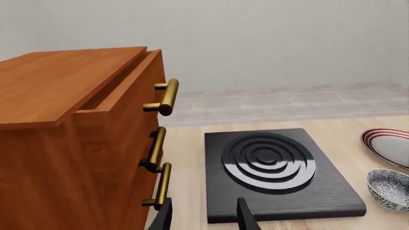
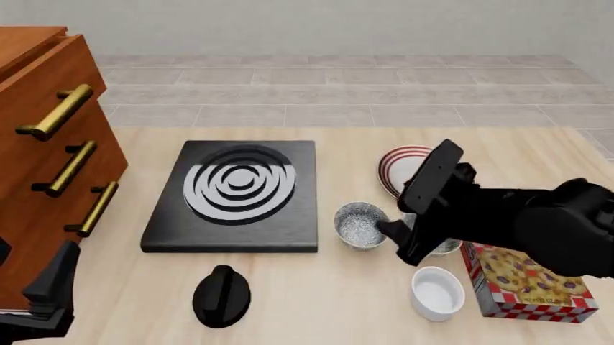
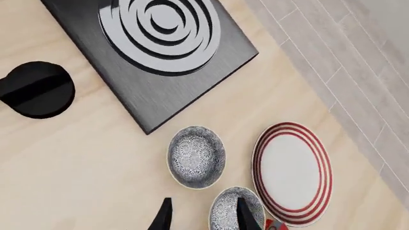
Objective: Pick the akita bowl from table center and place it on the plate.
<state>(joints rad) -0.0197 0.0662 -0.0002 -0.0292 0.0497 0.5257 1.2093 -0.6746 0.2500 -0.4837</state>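
Observation:
Two near-identical speckled bowls sit right of the hob. The akita bowl (image 2: 360, 224) (image 3: 196, 156) is the one nearer the table's middle; it stands free and upright. The second speckled bowl (image 3: 233, 208) lies beside it, mostly hidden under my right arm in the front view. The red-striped plate (image 2: 398, 167) (image 3: 290, 172) lies just beyond both bowls with nothing on it. My right gripper (image 2: 403, 242) (image 3: 204, 218) hovers open above the bowls, one finger (image 3: 246, 214) over the second bowl, holding nothing. My left gripper (image 1: 204, 218) (image 2: 53, 287) is open by the cabinet, far from the bowls.
A black hob (image 2: 235, 192) lies left of the bowls, with a black knob (image 2: 221, 295) in front of it. A wooden drawer cabinet (image 2: 48, 144) with brass handles stands at the left. A plain white bowl (image 2: 436, 291) and a red-checkered box (image 2: 523, 280) sit at the front right.

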